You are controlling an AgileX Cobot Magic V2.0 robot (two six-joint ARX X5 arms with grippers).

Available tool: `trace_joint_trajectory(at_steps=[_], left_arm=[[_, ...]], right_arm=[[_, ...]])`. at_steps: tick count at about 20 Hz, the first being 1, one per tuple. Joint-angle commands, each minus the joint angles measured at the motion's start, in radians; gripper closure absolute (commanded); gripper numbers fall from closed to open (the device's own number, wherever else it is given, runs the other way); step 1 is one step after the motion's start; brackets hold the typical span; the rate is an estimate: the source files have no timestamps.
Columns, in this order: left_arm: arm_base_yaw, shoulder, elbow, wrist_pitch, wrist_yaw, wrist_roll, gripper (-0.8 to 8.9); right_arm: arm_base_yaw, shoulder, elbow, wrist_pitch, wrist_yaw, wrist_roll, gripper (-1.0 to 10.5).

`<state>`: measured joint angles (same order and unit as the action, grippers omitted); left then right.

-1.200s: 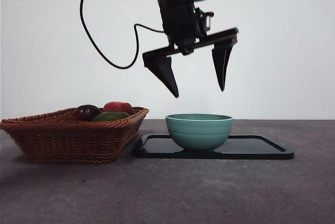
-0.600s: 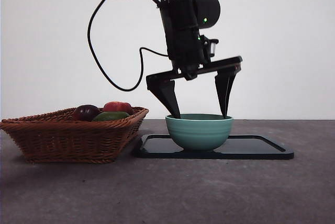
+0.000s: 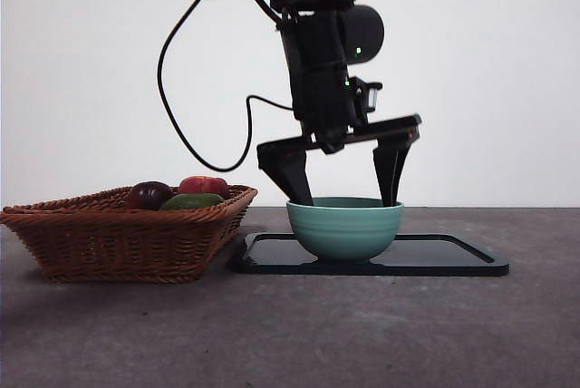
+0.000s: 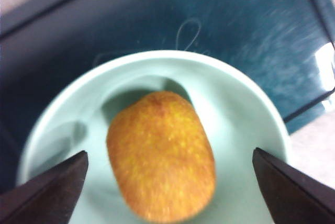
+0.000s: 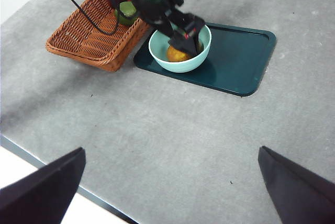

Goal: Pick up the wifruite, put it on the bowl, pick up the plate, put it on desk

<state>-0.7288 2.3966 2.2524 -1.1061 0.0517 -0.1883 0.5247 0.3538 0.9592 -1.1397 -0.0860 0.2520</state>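
The orange-brown wifruite (image 4: 161, 156) lies inside the mint-green bowl (image 3: 345, 227), which stands on a dark teal plate-like tray (image 3: 453, 257) on the desk (image 3: 290, 334). My left gripper (image 3: 347, 198) is open, its tips dipped just inside the bowl's rim, one on each side of the fruit and apart from it. The left wrist view shows the fruit between the jaws, the bowl (image 4: 251, 98) and the tray (image 4: 235, 35). My right gripper (image 5: 171, 149) is open and empty, high above the desk. From there the bowl (image 5: 178, 66), fruit (image 5: 175, 55) and tray (image 5: 241, 62) show far off.
A wicker basket (image 3: 127, 234) stands left of the tray, touching its corner, holding a dark purple fruit (image 3: 149, 194), a red fruit (image 3: 205, 185) and a green fruit (image 3: 192, 200). The left arm's cable (image 3: 181, 125) hangs above the basket. The desk's near edge (image 5: 47, 169) shows in the right wrist view.
The left gripper has come straight down from well above the bowl, jaws open throughout, until its tips sit inside the rim. Bowl, tray and basket have not moved.
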Motion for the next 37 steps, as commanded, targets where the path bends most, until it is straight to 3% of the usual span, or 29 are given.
trace_joint_trajectory(at_steps=[1,5,12,21,26,32,37], left_arm=[[-0.01,0.048,0.032,0.004,0.001,0.016,3.56],[-0.01,0.054,0.032,0.003,0.001,0.016,5.47],[-0.01,0.053,0.042,-0.004,0.001,0.023,5.66],[-0.013,0.033,0.329,-0.278,0.001,0.024,5.66],[-0.017,-0.071,0.341,-0.345,0.0,0.048,5.66],[-0.017,-0.243,0.299,-0.363,0.0,0.05,5.66],[-0.019,-0.486,0.029,-0.364,0.0,0.049,5.66]], right_arm=[[0.008,0.002,0.009,0.007,0.0,0.01,4.0],[0.008,0.002,0.009,0.007,0.0,0.01,4.0],[0.008,0.002,0.009,0.007,0.0,0.011,4.0],[0.008,0.002,0.009,0.0,0.0,0.011,4.0],[0.008,0.002,0.009,-0.017,0.001,0.011,4.0],[0.008,0.002,0.009,-0.016,0.001,0.011,4.0],[0.008,0.002,0.009,-0.013,0.001,0.011,4.0]])
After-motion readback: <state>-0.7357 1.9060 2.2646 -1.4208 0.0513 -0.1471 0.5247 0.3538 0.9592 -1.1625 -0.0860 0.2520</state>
